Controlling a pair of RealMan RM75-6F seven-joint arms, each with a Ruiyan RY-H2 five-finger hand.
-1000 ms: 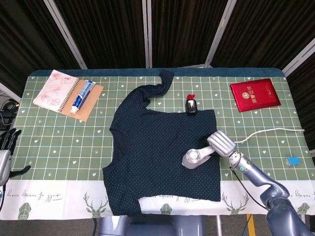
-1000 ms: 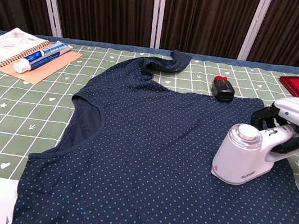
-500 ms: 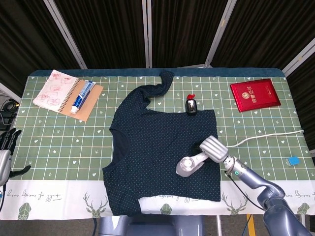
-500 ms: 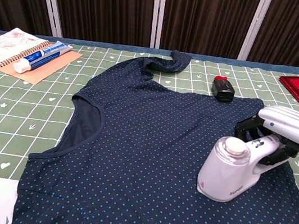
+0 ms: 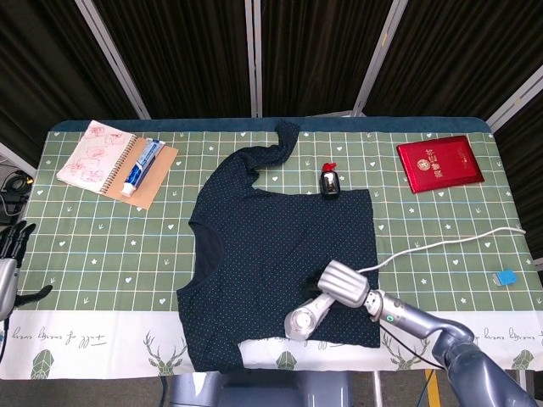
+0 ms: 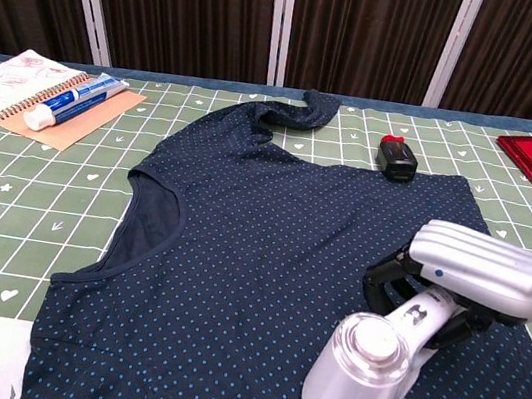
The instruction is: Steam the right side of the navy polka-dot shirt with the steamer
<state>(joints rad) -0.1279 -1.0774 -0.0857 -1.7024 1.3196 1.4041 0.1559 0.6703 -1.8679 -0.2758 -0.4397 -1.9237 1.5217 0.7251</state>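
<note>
Steamer (image 6: 366, 386) sits head-down on the navy polka-dot shirt (image 5: 271, 254), near its hem at about five o'clock of the garment, which lies flat mid-worktop (image 5: 102, 246). Steaming looks under way on that right side; how much cloth is already treated cannot be told, and the stretch up toward the black bottle (image 5: 330, 181) probably remains. The right hand (image 6: 471, 278) reaches in low from four o'clock, fingers (image 6: 391, 275) wrapped around the handle. The left hand (image 5: 12, 242) hangs idle off the nine o'clock edge, fingers loosely apart.
</note>
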